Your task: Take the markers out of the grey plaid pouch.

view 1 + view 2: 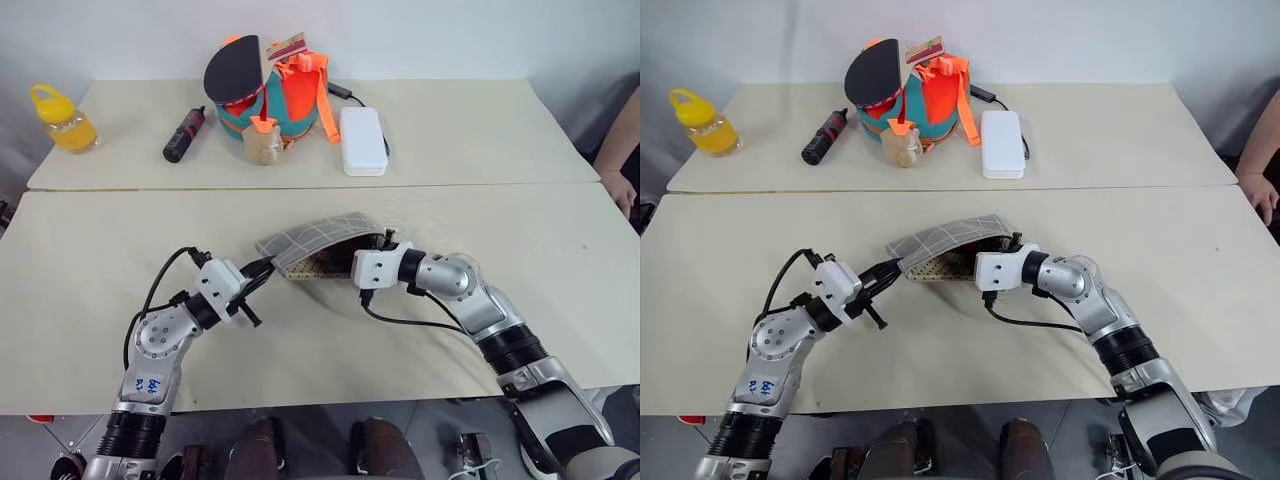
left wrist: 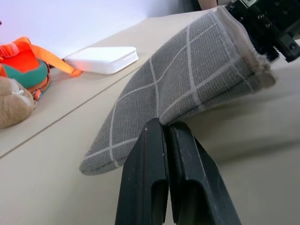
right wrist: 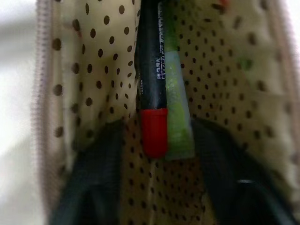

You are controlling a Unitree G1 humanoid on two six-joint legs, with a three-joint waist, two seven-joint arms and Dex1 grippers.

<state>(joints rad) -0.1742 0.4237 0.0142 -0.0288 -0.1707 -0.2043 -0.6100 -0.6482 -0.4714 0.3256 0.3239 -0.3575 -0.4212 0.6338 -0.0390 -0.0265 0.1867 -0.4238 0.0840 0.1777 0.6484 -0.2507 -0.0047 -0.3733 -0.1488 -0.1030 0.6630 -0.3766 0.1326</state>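
The grey plaid pouch (image 1: 315,238) lies mid-table, its mouth lifted open toward my right arm. My left gripper (image 1: 262,270) is shut on the pouch's fabric edge (image 2: 197,75), pinching it between its black fingers (image 2: 150,154). My right gripper (image 3: 159,136) is open and reaches into the pouch's mouth, over the cream dotted lining (image 3: 103,70). Inside lie the markers: a slim black marker with a red cap (image 3: 152,93) and, touching it, a light-green highlighter (image 3: 179,126). Both lie between my right fingers (image 3: 93,178), with gaps on either side.
On the far table stand a yellow bottle (image 1: 63,120), a black-and-red cylinder (image 1: 184,135), a colourful bag with a plush toy (image 1: 270,95) and a white case (image 1: 362,140). A person's arm (image 1: 620,150) shows at the right edge.
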